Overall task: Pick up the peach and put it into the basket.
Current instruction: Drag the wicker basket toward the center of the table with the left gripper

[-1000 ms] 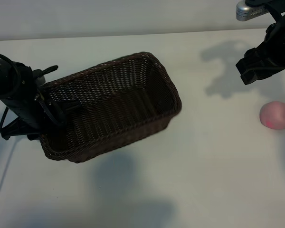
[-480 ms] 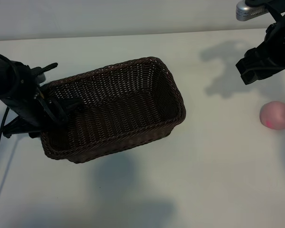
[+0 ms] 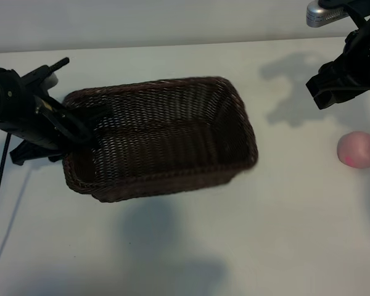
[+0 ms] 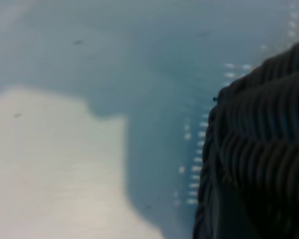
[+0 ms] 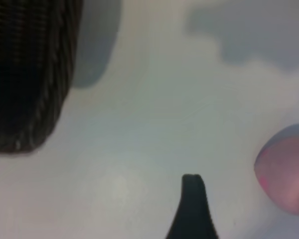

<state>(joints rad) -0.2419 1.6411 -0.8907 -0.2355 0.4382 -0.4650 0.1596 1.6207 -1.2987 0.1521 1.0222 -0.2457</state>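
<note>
The basket (image 3: 163, 139) has swung round since a second ago: its far end has dropped and slid toward the right arm, so it now lies nearly level and square-on, lifted off the bench (image 3: 253, 240) with its shadow below. The left end effector (image 3: 71, 126) grips the basket's near short rim, fingers closed over the wicker. That brings the opening nearer the fruit, which should shorten the carry.

The right end effector (image 3: 336, 86) has not shifted; it hangs above and just behind the peach (image 3: 358, 149), and I cannot tell how wide its fingers stand. Only 1 fingertip (image 5: 192, 199) shows in its wrist view. The peach sits untouched on the bench, small, round, pale pink with a redder blush.
</note>
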